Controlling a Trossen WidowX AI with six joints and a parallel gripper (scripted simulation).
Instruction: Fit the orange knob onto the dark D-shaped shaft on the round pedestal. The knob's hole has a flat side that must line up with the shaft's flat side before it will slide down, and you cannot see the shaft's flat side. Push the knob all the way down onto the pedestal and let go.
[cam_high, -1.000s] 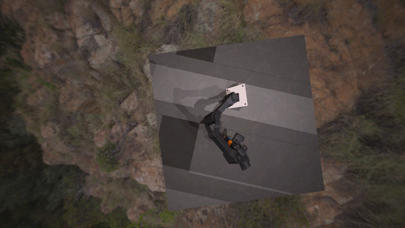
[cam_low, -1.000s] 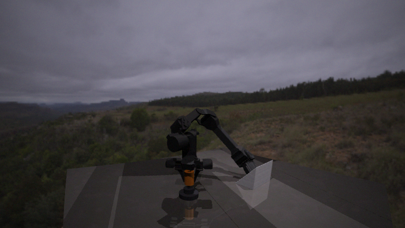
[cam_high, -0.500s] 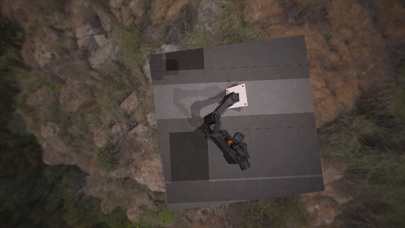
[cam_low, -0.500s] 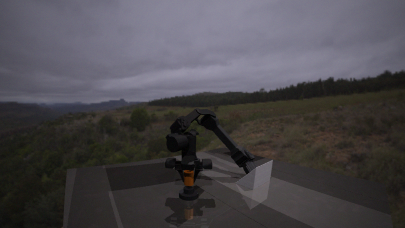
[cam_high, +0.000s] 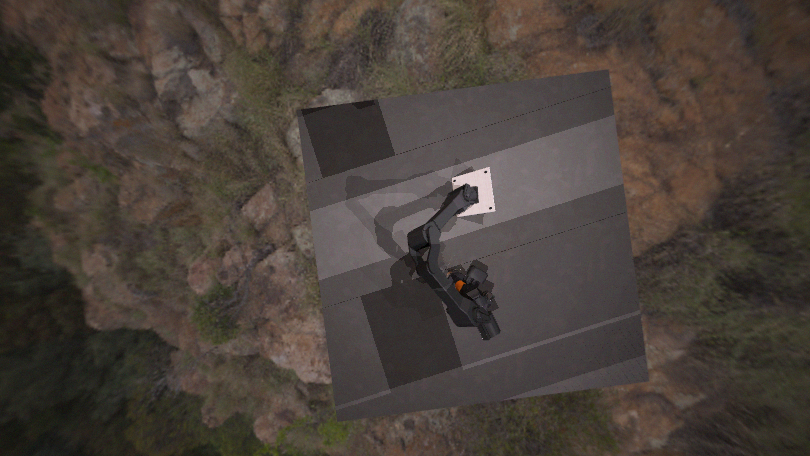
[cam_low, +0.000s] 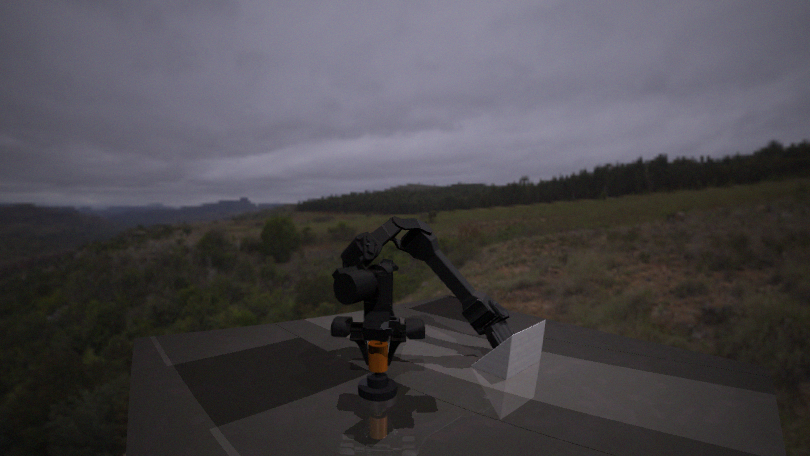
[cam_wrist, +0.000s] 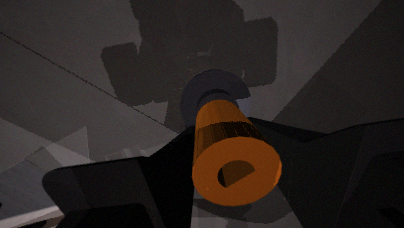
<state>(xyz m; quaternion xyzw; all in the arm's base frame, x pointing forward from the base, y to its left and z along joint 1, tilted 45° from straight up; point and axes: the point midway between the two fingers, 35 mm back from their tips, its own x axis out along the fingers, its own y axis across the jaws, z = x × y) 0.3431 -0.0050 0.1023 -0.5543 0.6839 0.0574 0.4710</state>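
The orange knob (cam_high: 459, 285) (cam_low: 378, 358) (cam_wrist: 215, 116) is upright between the fingers of my gripper (cam_low: 378, 352) (cam_wrist: 220, 126), which is shut on it. In the wrist view its top face shows a D-shaped hole, with the flat edge toward the lower right. The dark round pedestal (cam_low: 377, 390) (cam_wrist: 212, 79) stands directly below the knob. A narrower dark step shows between the knob's lower end and the pedestal's wide base, so the knob is above that base. The shaft's flat side is hidden, and I cannot tell how far the shaft enters the knob.
A pale plate (cam_high: 484, 195) with small dark holes lies under the arm's base in the top view. It shows as a pale wedge (cam_low: 524, 348) in the exterior view. The arm arches above the grey table (cam_high: 566, 271), and shadows cross the table around the pedestal.
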